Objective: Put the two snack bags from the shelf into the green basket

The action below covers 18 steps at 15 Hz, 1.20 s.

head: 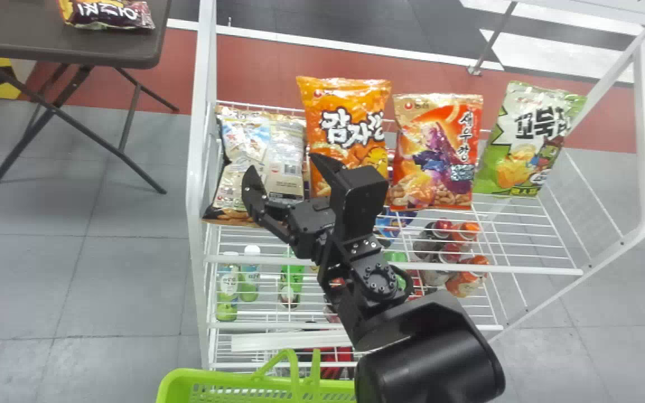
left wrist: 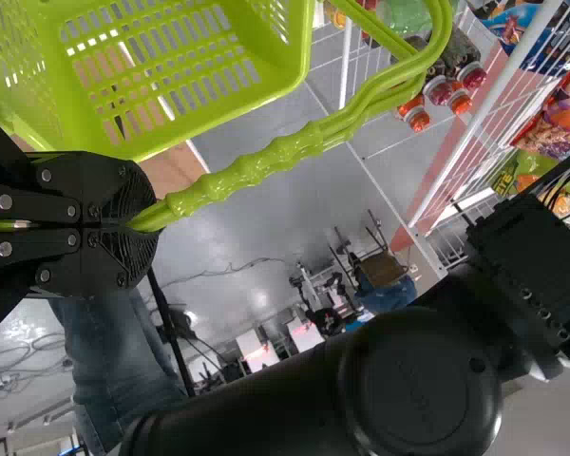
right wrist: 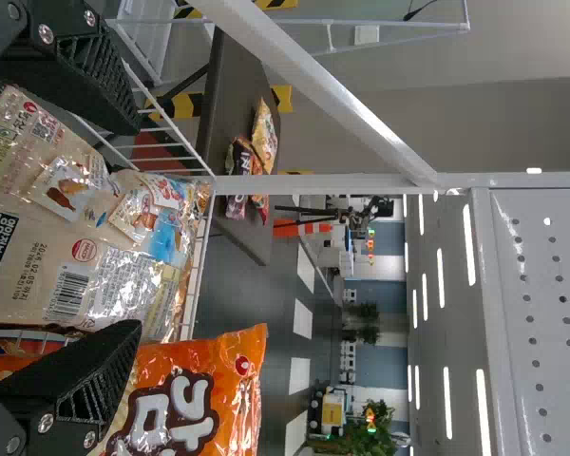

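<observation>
Beyond the white wire rack [head: 195,168], grey tiled floor [head: 37,268] crossed by a broad red band [head: 266,64]. Off to the left, a dark surface [head: 14,47] on folding legs, with a dark snack packet [head: 112,15] lying on top near the edge.

On the rack's upper shelf [head: 529,226], a row of snack bags: from left to right, a beige bag [head: 238,140], an orange bag [head: 345,106], a red-and-orange bag [head: 434,151] and a green-and-white bag [head: 524,131]. On the wire level below, green-and-white bottles [head: 249,280] to the left, with red- and orange-capped bottles [head: 448,246] farther right.

Over the shelf's left part, before the beige and orange bags, the right gripper [head: 283,163], jaws spread wide. In the right wrist view, one jaw to each side of the beige bag, with the orange bag beside the second jaw. Cannot tell whether either jaw is touching a bag.

At the bottom edge of the head view, in front of the rack, the green basket [head: 172,386] with its handles raised. In the left wrist view, the left gripper [left wrist: 152,223] with jaws together, clamped on the end of the ribbed green handle [left wrist: 256,169], close by the basket's rim.
</observation>
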Motion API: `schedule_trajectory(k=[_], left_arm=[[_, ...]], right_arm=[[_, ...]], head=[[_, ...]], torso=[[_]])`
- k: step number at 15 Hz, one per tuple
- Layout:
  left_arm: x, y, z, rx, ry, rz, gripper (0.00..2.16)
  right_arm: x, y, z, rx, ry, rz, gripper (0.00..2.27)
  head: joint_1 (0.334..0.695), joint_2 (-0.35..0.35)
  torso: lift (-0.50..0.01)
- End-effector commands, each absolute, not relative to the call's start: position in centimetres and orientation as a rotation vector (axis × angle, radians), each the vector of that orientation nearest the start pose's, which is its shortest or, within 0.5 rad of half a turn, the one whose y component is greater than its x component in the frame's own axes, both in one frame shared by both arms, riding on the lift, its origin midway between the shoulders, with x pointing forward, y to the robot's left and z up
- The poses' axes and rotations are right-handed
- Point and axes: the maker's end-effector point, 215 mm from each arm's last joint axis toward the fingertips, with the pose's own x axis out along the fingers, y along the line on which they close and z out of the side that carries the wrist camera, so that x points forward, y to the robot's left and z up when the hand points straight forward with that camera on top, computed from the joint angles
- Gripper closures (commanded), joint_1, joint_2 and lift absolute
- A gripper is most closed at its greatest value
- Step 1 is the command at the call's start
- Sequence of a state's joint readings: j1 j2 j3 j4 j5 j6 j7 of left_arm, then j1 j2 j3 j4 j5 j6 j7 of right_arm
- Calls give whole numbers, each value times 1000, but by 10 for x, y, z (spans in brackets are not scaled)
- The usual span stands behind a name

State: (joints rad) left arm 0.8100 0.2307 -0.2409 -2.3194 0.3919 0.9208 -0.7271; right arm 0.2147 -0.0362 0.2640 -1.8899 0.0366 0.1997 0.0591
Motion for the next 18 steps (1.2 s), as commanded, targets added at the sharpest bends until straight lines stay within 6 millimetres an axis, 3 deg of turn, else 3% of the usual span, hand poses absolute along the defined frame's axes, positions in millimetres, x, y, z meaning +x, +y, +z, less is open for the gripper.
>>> schedule_trajectory(k=[1,12,18], left_arm=[[112,-38,-433,-615,955,-1122,1686],[117,-37,-437,-621,957,-1109,1686],[120,-36,-438,-622,949,-1105,1686]], right_arm=[[521,-66,-350,-21,102,325,87],[562,-53,-386,-20,179,330,87],[579,-36,-408,-44,243,355,120]], head=[[695,-212],[695,-162],[695,-136]], torso=[[-11],[-11],[-11]])
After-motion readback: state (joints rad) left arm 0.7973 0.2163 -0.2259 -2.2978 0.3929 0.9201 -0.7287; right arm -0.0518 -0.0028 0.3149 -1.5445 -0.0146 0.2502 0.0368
